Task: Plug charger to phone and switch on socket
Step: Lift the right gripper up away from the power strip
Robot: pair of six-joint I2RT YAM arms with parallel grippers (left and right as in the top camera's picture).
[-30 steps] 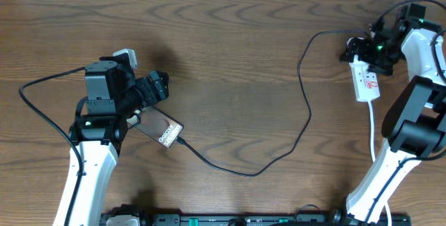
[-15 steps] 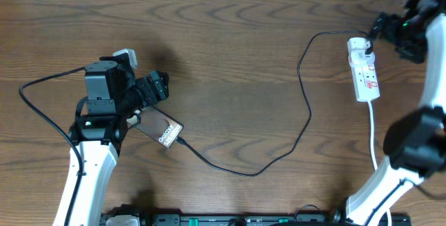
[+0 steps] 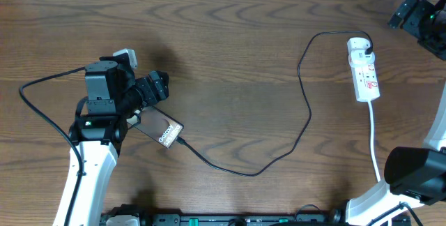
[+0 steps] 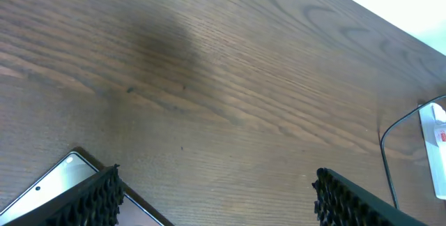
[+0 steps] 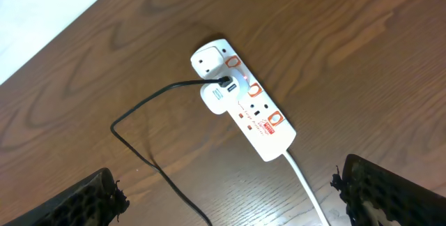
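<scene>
Hovering over the wooden table (image 3: 230,79), the left gripper (image 4: 216,181) has its jaws spread wide with nothing between them. In the overhead view it sits at about 9 o'clock on the table. The phone (image 3: 164,130) lies flat just at its 5 o'clock, with the near end tucked under the arm. In the left wrist view one pale corner of the phone shows at 7 o'clock, beside the left jaw.

The charger (image 3: 306,111) meets the phone's short edge at the phone's 4 o'clock. From there it sweeps toward 3 o'clock in a loose loop and climbs toward 12 o'clock. It then arcs over to the socket (image 3: 364,69), which lies at 2 o'clock on the table. At that end the cable enters a small white adapter (image 5: 217,98) seated in the strip near its rounded end. The pictures do not show whether the plug tip is fully seated in the phone. The socket's white cord (image 3: 374,139) trails toward 6 o'clock.

The right gripper (image 5: 224,174) is up off the table at the far 2 o'clock corner, well apart from the socket, at the socket's 1 o'clock. Its jaws stand fully apart and hold nothing. Its wrist view looks down on the strip and its red markings between the two jaws.
</scene>
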